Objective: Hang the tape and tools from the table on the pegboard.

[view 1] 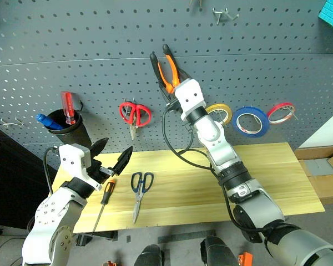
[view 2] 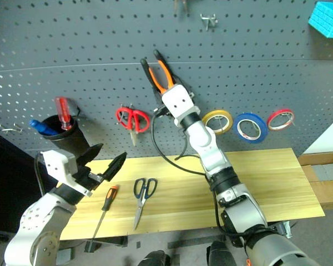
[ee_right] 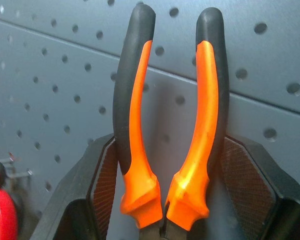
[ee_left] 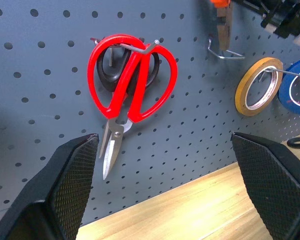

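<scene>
The right gripper [ee_right: 165, 190] is raised against the pegboard [view 1: 72, 44], its jaws closed on the pliers [view 1: 167, 71] near the head, so the orange-and-black handles stand up in front of the board. The left gripper [view 1: 112, 159] hangs low over the left end of the desk [view 1: 266, 177], jaws spread wide with nothing between them, facing the red scissors [ee_left: 132, 95] that hang from a hook on the board. On the desk, just beside that gripper, lies the screwdriver [view 1: 104, 202], orange grip toward the board and shaft toward the front edge. Just to its right lie the blue scissors [view 1: 140, 191], loops toward the board, blades toward the front edge. The blue tape [view 1: 251, 121] hangs on the board to the right of the right arm, between a yellow ring [view 1: 221, 113] and a red ring [view 1: 281, 112]. At the board's left, a black cup [view 1: 66, 126] holds a red screwdriver [view 1: 68, 107].
</scene>
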### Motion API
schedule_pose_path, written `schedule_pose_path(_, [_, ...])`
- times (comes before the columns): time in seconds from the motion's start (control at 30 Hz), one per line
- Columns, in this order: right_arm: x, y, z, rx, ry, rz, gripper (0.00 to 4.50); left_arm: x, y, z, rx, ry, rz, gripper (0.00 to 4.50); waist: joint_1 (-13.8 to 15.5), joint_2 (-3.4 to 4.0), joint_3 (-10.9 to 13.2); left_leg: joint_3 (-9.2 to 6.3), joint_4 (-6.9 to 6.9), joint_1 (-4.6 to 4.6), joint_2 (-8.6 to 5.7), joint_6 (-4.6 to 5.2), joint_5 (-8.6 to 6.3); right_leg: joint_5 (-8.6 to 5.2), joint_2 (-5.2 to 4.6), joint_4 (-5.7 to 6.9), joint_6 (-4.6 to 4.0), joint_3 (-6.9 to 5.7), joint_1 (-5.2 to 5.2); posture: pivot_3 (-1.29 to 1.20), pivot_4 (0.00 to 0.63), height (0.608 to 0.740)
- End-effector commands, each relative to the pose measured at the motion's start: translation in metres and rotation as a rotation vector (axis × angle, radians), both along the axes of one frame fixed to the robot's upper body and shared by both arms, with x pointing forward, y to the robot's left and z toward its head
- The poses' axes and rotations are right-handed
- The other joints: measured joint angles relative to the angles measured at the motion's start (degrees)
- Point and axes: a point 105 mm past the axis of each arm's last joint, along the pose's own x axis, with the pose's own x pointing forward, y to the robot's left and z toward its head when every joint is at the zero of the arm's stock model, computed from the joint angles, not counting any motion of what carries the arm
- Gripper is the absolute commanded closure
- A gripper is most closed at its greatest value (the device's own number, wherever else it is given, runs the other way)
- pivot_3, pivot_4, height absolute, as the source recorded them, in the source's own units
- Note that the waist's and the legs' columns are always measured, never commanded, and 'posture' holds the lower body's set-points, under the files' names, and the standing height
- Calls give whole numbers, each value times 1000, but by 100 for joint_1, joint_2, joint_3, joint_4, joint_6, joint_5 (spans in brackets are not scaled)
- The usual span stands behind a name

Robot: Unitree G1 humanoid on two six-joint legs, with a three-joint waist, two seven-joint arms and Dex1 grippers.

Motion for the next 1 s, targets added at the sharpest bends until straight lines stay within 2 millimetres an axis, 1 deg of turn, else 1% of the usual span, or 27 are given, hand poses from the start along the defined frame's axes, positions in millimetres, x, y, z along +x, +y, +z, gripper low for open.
schedule_pose_path(0.03, [-6,0,4,16,-33,3,1695,0,0,6,14,-26,1,0,0,0,0,0,0,0,0,0,0,0,0,-1,0,1,0,78,179,740])
schedule_pose_path(0.13, [-5,2,-10,-21,10,6,1695,2,2,2,12,-9,22,0,-2,0,0,0,0,0,0,0,0,0,0,-1,0,1,0,74,179,740])
schedule_pose_path(0.2, [-3,3,-19,-40,51,0,1695,6,7,-4,32,17,57,0,-8,0,0,0,0,0,0,0,0,0,0,-1,0,2,-1,68,179,740])
schedule_pose_path(0.3, [2,-1,-27,-50,106,-26,1695,8,9,-10,39,42,79,0,-15,0,0,0,0,1,1,-1,0,0,1,2,0,2,0,68,179,740])
schedule_pose_path(0.37, [5,-6,-30,-61,133,-44,954,10,11,-17,50,86,94,0,-13,0,-1,-3,3,3,1,-2,2,0,1,5,0,3,2,68,179,740])
schedule_pose_path(0.43, [6,-11,-33,-77,156,-54,405,12,13,-25,61,132,107,0,-4,0,0,-3,3,4,0,-7,5,1,1,7,-2,0,3,59,177,740])
schedule_pose_path(0.47, [7,-14,-35,-84,180,-50,31,12,13,-29,69,154,102,0,-3,0,0,-3,3,4,0,-7,7,3,1,9,-4,-2,4,59,177,740])
schedule_pose_path(0.57, [2,-23,-47,-153,279,1,8,9,11,-38,71,208,83,0,3,0,-1,-5,4,4,-1,-6,13,7,1,11,-10,-8,8,50,181,740])
schedule_pose_path(0.63, [-9,-30,-59,-207,360,68,8,5,8,-46,74,247,68,0,16,-1,-1,-11,4,4,-1,-5,14,8,1,9,-10,-14,13,50,181,740])
schedule_pose_path(0.7, [-26,-38,-72,-269,436,146,8,1,5,-55,79,292,57,0,22,0,0,-14,1,2,-1,-5,14,7,1,5,-10,-15,12,50,181,740])
schedule_pose_path(0.8, [-45,-52,-87,-335,524,199,8,-4,3,-64,85,333,68,0,17,-2,3,-18,-9,-4,1,-4,13,7,-1,-10,-10,-11,7,50,181,740])
schedule_pose_path(0.87, [-64,-60,-100,-381,622,276,8,-7,0,-76,96,390,90,0,-2,-3,15,-17,-10,-7,1,-3,12,7,-2,-18,-10,-9,6,39,192,740])
schedule_pose_path(0.9, [-76,-62,-107,-410,671,330,8,-8,-2,-81,101,424,96,0,-2,-3,18,-16,-10,-6,1,-2,11,7,-2,-19,-10,-7,6,35,192,740])
schedule_pose_path(1.0, [-101,-67,-119,-471,773,423,8,-12,-7,-96,106,513,108,0,4,-12,38,-17,-9,-5,4,0,11,6,-1,-18,-9,-10,9,27,194,740])
